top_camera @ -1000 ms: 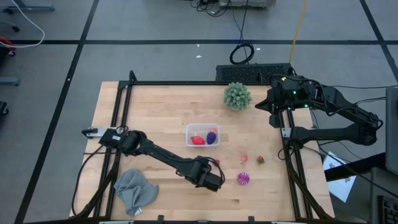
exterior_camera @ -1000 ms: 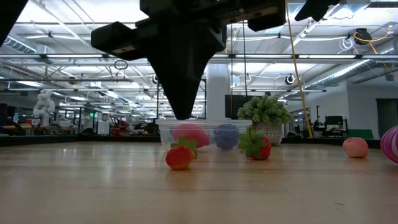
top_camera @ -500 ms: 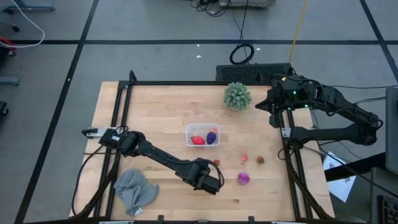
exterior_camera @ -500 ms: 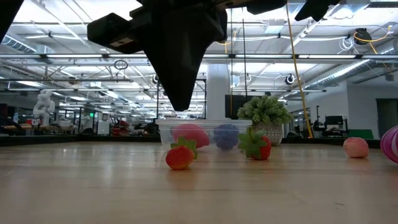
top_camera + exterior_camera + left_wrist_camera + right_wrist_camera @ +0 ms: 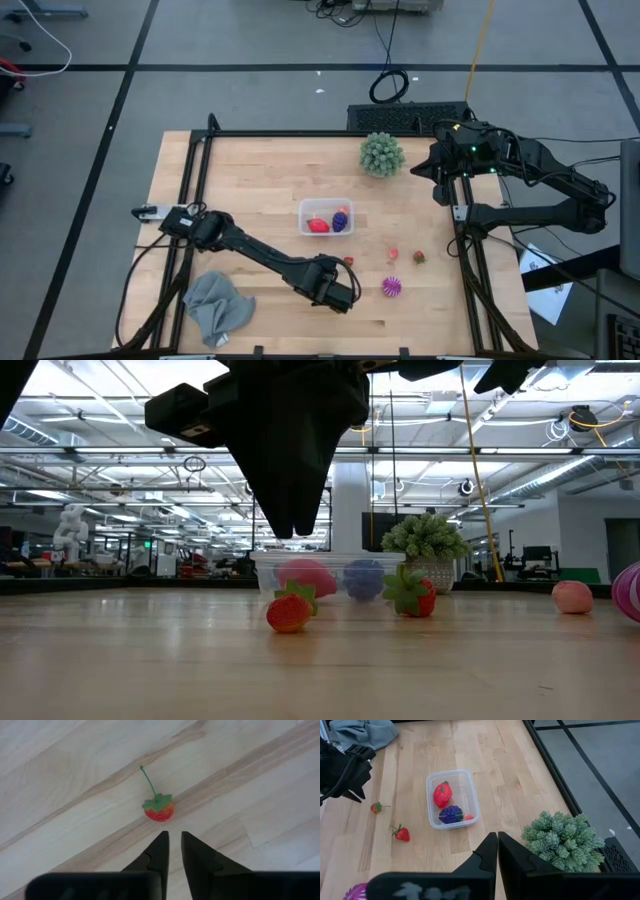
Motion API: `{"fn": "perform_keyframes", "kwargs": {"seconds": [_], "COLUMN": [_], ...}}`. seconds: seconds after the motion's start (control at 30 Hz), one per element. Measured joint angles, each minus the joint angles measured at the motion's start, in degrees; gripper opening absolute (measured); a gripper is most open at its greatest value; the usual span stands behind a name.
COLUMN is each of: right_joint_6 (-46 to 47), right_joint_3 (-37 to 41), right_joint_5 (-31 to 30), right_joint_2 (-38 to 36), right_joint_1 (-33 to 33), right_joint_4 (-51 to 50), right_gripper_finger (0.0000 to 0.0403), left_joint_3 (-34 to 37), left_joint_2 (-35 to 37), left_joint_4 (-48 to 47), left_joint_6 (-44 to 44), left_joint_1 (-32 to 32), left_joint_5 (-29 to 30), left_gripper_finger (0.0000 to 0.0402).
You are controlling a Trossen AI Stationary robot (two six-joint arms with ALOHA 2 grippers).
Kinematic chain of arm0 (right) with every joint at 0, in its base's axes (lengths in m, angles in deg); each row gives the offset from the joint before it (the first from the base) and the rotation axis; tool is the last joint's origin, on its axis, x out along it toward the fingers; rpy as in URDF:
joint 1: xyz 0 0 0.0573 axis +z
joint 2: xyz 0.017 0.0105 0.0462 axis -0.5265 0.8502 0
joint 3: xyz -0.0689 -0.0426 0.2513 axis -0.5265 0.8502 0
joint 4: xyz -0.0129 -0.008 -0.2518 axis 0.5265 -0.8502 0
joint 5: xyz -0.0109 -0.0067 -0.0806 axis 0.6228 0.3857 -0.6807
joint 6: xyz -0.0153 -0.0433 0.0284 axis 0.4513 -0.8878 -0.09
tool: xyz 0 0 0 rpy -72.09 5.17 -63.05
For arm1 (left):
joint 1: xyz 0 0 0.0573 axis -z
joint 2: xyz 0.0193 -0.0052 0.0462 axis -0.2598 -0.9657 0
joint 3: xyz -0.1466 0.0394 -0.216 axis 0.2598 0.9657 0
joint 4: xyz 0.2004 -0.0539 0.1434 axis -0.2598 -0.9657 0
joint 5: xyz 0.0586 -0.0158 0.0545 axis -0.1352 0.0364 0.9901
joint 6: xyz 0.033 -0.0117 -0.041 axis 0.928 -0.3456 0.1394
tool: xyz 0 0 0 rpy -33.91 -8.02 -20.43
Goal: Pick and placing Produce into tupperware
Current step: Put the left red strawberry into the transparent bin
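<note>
- The left gripper (image 5: 172,840) hung above the wooden table (image 5: 250,180), toward its front, just short of a small red strawberry (image 5: 160,811) with a green cap and thin stem; the two did not touch.
- Its fingers (image 5: 158,851) stood slightly parted, a narrow gap between the tips, and held nothing.
- In the low view the same gripper (image 5: 292,525) showed as a dark wedge pointing down, its tip well clear of the tabletop, with that strawberry (image 5: 289,609) lying on the wood below it.
- The tupperware (image 5: 327,217) sat near the middle of the table, upright and without a lid — inside it lay a red piece (image 5: 442,794) and a dark purple piece (image 5: 451,813), side by side.
- Still loose on the table: a second strawberry (image 5: 402,833), a small pink piece (image 5: 393,254), and a striped magenta ball (image 5: 391,288) toward the front edge.
- A green potted plant (image 5: 382,153) stood at the back of the table, beyond the container.
- A grey cloth (image 5: 218,305) lay crumpled at the front left corner.
- The right gripper (image 5: 497,845) waited at the back right edge of the table, raised beside the potted plant, fingers pressed together and empty.
</note>
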Motion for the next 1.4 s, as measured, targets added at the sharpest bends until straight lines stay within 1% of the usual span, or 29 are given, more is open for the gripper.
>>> {"fn": "perform_keyframes", "kwargs": {"seconds": [0.23, 0.5, 0.9, 1.07, 1.4], "right_joint_6": [0.0, 0.0, 0.0, 0.0, 0.0], "right_joint_3": [0.0, 0.0, 0.0, 0.0, 0.0], "right_joint_5": [0.0, 0.0, 0.0, 0.0, 0.0], "right_joint_2": [0.0, 0.0, 0.0, 0.0, 0.0], "right_joint_1": [0.0, 0.0, 0.0, 0.0, 0.0], "right_joint_4": [0.0, 0.0, 0.0, 0.0, 0.0], "right_gripper_finger": [0.0004, 0.0004, 0.0004, 0.0004, 0.0004], "left_joint_3": [0.0, 0.0, 0.1, 0.1, 0.4], "left_joint_2": [0.1, 0.1, -0.3, -1.9, -1.9], "left_joint_4": [0.5, 0.6, 1.0, 2.0, 2.2], "left_joint_6": [-0.5, -2.4, -2.5, -2.3, -2.3], "left_joint_1": [0.0, 0.0, 0.0, 0.0, 0.0], "left_joint_5": [1.9, 4.0, 3.9, 1.5, 1.4], "left_gripper_finger": [0.0101, 0.0126, 0.0129, 0.0129, 0.0129]}}
